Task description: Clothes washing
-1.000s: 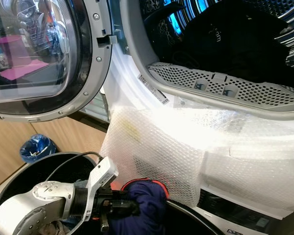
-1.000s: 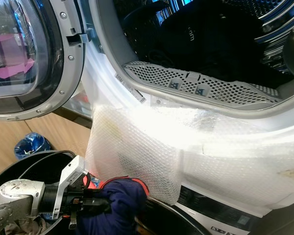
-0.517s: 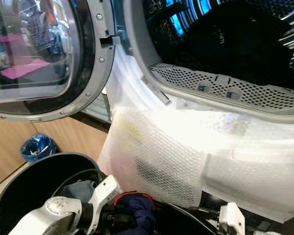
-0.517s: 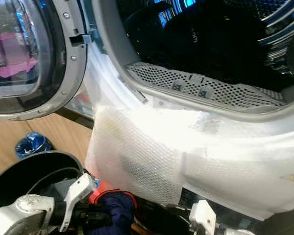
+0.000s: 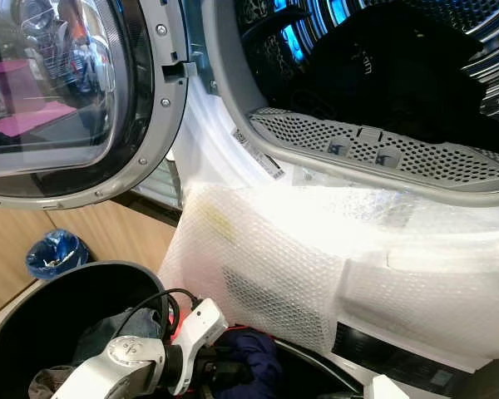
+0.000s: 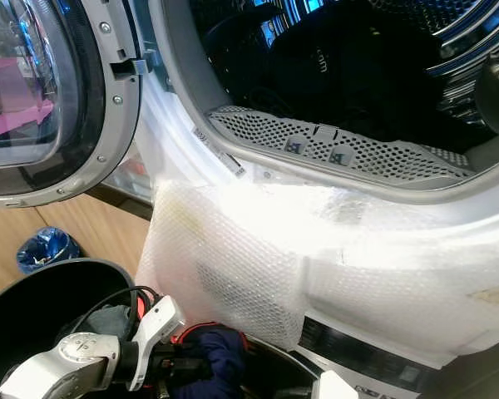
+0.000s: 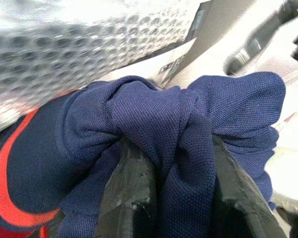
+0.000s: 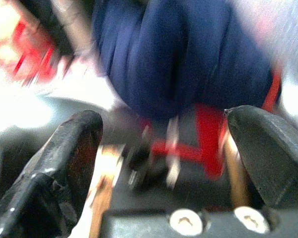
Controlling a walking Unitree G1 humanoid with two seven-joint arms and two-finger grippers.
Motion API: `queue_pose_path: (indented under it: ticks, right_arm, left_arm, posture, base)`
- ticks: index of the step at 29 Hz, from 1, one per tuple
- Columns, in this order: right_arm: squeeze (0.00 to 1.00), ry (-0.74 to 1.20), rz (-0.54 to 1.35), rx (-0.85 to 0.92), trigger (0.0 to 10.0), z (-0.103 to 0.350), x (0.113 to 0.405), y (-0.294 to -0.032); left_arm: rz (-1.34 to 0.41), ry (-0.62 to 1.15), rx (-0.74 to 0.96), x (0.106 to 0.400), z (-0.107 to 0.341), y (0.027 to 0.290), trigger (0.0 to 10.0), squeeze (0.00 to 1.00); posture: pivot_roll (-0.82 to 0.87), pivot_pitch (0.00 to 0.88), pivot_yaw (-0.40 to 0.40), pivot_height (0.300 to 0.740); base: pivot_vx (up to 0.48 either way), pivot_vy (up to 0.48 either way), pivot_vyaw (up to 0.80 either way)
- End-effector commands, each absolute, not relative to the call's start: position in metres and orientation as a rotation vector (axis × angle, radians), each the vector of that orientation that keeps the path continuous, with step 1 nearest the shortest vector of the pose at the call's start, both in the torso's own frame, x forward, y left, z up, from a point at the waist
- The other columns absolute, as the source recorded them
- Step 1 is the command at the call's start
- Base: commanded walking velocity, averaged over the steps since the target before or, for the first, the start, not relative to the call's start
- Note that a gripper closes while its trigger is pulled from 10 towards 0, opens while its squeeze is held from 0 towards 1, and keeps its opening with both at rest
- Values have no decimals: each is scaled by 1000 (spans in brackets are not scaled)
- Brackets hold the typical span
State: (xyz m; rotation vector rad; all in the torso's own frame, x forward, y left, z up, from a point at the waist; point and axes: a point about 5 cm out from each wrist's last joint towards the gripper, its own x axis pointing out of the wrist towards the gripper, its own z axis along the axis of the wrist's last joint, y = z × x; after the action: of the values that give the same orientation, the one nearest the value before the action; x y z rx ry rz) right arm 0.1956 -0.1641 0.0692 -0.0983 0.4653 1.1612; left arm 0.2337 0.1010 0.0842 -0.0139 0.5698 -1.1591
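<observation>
Little can be read here. Up and away from the left end effector [image 5: 224,376], on the dark garment [image 5: 399,75] lying in the drum, a short run of pale letters shows, too small to make out; it may end in "m". A narrow white label strip [image 5: 258,154] on the machine's door rim carries fine print that stays illegible. Farther off, on the machine's front panel, a yellowish triangular warning sticker [image 6: 491,295] shows, its symbol unclear. Nothing else bears readable text.
</observation>
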Motion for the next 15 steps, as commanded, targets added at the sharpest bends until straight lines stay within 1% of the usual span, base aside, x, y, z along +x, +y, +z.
queue_pose_path:
  ticks: [1,10,15]
  right_arm:
    - [1000,473,1103,-102,10000,68,201,-165]
    - [1000,559,1260,-60,10000,71,178,-156]
    - [1000,598,1297,-60,10000,68,176,-152]
  left_arm:
    - [-1177,543,2,235,87,98,0,0]
    - [-1198,522,2,237,88,89,0,0]
    - [-1208,505,-2,237,88,82,0,0]
  posture:
    - [-100,77,34,740]
    - [-110,86,30,740]
    - [-110,90,23,740]
  base:
    - [0,0,0]
    - [0,0,0]
    - [0,0,0]
